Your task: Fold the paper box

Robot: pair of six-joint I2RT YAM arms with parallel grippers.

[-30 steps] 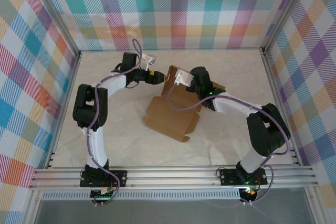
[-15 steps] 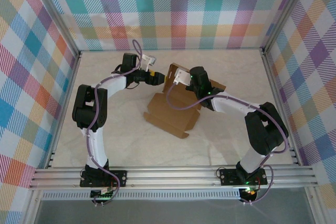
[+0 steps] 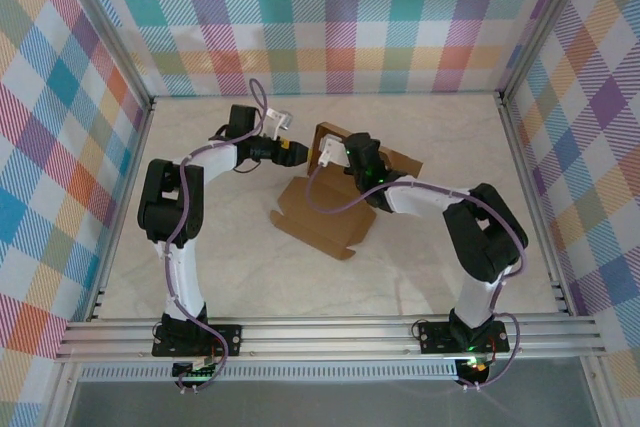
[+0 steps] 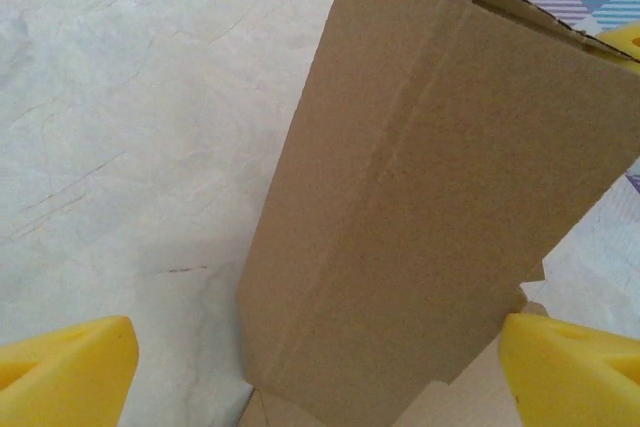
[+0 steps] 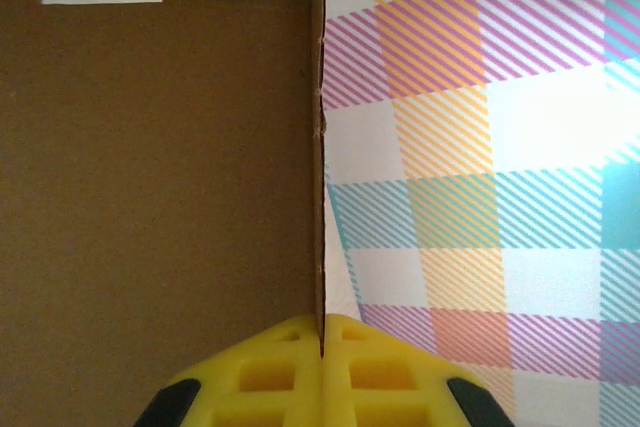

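Since the paper box [image 3: 322, 215], half raised in the middle of the tabletop [image 3: 200, 247], looks light and thin, you should take it near a crease — elsewhere it probably buckles. The right gripper [image 5: 322, 352] pinches its upright panel's edge with closed jaws; the left gripper [image 4: 320, 367] faces it, jaws open.

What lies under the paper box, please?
The pale marbled table meets the edges of the paper box; anything beneath its flat panel is covered by cardboard and cannot be seen.

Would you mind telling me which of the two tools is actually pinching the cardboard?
The right tool: it is shut on an edge of the paper box. The left tool stands wide open, with one yellow finger on either side of the cardboard.
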